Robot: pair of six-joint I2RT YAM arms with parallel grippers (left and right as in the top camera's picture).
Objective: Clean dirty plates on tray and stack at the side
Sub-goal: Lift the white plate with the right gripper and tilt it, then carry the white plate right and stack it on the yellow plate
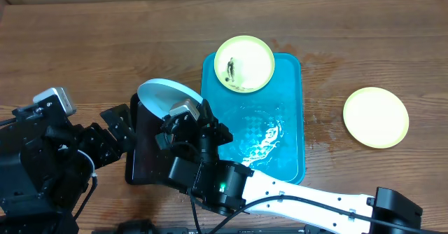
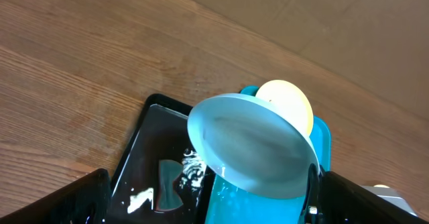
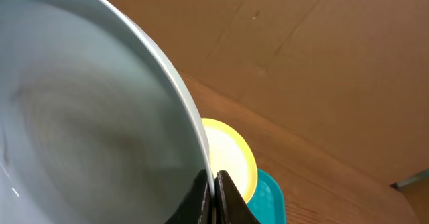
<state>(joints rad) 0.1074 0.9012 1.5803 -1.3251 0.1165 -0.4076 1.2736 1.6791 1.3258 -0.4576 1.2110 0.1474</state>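
The right arm (image 1: 308, 195) reaches in from 5 o'clock across the near edge of the bench (image 1: 84, 45), its white link low and its wrist turned up. The right hand (image 3: 215, 184) is clenched on the rim of the light blue plate (image 1: 166, 94), pinching the edge between both fingers. It holds the plate tilted steeply above the far end of the black tray (image 1: 150, 157). The left arm (image 1: 42, 157) sits folded at 9 o'clock. The left hand (image 1: 120, 127) is released, with its fingers spread wide and nothing between them, just beside the black tray's left edge.

The turquoise tray (image 1: 290, 122) lies at the centre, touching the black tray at its 9 o'clock side, with water (image 1: 262, 139) pooled in it. A smeared yellow-green plate (image 1: 243, 64) rests on its 12 o'clock end. A clean yellow-green plate (image 1: 376, 117) lies on the bare bench at 3 o'clock, well apart from the tray. The bench is brown wood grain, with damp patches at the tray's 3 o'clock side. A plain brown panel (image 3: 322, 63) stands beyond it.
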